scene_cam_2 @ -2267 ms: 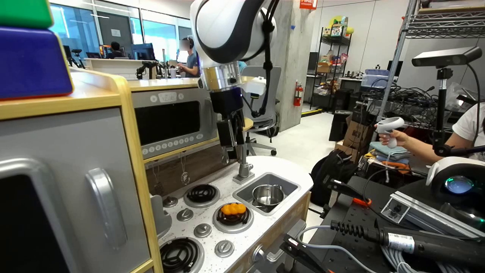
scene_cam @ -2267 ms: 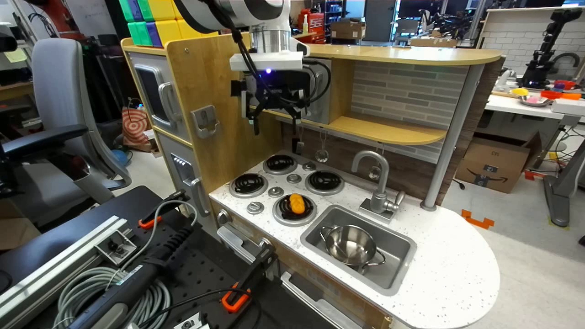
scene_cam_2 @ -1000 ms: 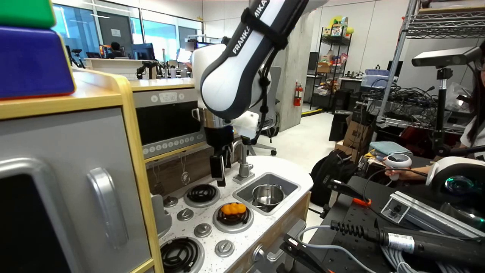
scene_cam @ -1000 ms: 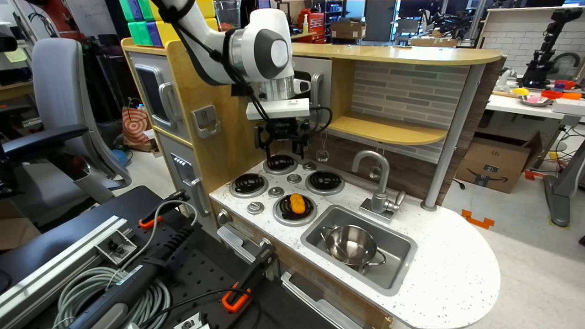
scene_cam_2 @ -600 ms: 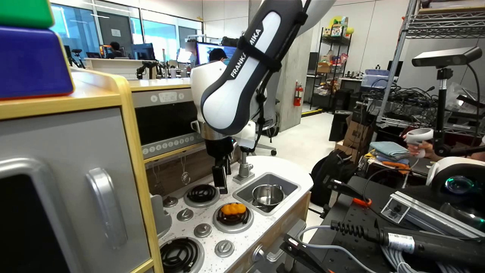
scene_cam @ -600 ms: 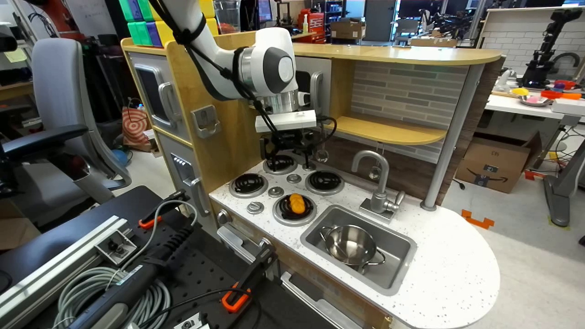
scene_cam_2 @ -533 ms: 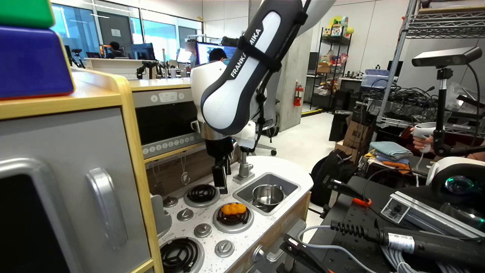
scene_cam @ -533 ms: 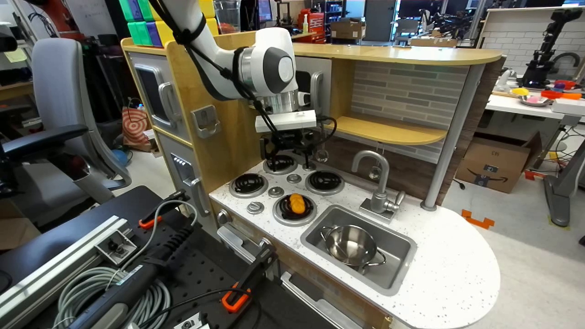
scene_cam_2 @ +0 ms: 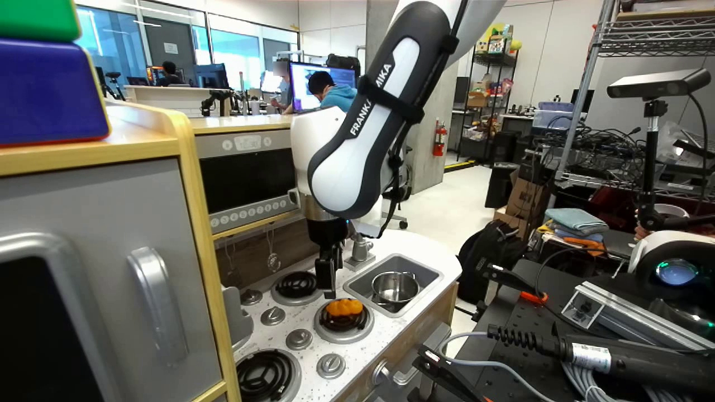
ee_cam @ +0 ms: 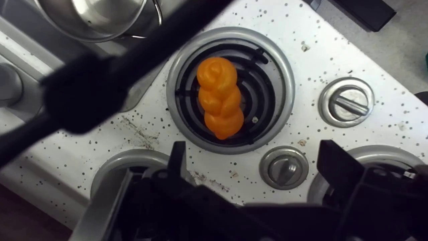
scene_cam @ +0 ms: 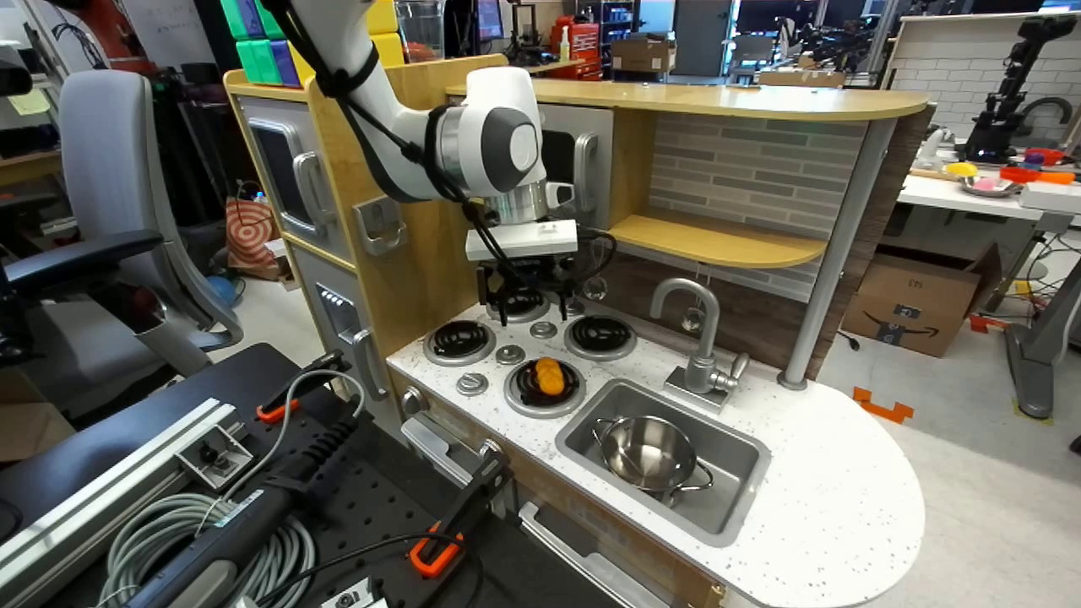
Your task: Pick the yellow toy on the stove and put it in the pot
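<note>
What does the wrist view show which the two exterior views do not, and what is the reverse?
Only the wrist view: the fine grooves of the yellow toy and brownish smears on the white countertop.

Only the exterior views: the white robot arm, stacked colored blocks and the complete rim of the pot; the wrist view cuts the pot off.

Shared: the yellow toy on a stove burner, at least part of the pot, and the end effector.
</note>
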Controlling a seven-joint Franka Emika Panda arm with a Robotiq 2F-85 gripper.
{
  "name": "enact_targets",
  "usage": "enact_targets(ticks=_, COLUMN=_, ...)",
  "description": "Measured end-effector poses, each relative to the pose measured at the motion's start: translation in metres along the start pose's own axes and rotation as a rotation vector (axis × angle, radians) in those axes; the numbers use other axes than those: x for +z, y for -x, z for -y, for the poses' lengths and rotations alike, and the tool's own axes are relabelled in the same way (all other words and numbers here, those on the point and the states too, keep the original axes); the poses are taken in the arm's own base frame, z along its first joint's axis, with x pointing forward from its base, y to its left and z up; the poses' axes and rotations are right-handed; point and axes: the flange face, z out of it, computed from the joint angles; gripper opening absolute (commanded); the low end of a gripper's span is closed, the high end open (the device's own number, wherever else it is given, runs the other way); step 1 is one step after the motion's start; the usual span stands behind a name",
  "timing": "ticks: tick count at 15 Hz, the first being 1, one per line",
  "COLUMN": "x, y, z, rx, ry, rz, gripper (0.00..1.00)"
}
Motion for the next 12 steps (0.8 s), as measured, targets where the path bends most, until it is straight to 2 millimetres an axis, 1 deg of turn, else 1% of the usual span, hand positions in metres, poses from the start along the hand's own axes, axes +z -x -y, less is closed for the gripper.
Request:
enact_targets(ticks=2, x=0.017, y=0.011, z=-0.003, rx=0.052, ry=0.009, rz=-0.021, gripper=1.00)
enact_targets(ticks=4, x=0.032, y=0.022, z=-0.013, rx=0.111, ry=0.029, rz=-0.045, gripper=1.00)
enact_targets(ticks=7, x=0.047, y=0.035, z=-0.028, rx=0.175, ry=0.054, rz=-0.054, gripper=1.00)
enact_targets(ticks=9, x=0.054, y=0.039, z=-0.027, rx=0.174, ry=0.045, rz=-0.021, gripper=1.00)
enact_targets(ticks=12, x=0.063, y=0.037, z=-0.015, rx=0.131, ry=0.015, rz=0.034, gripper=1.00)
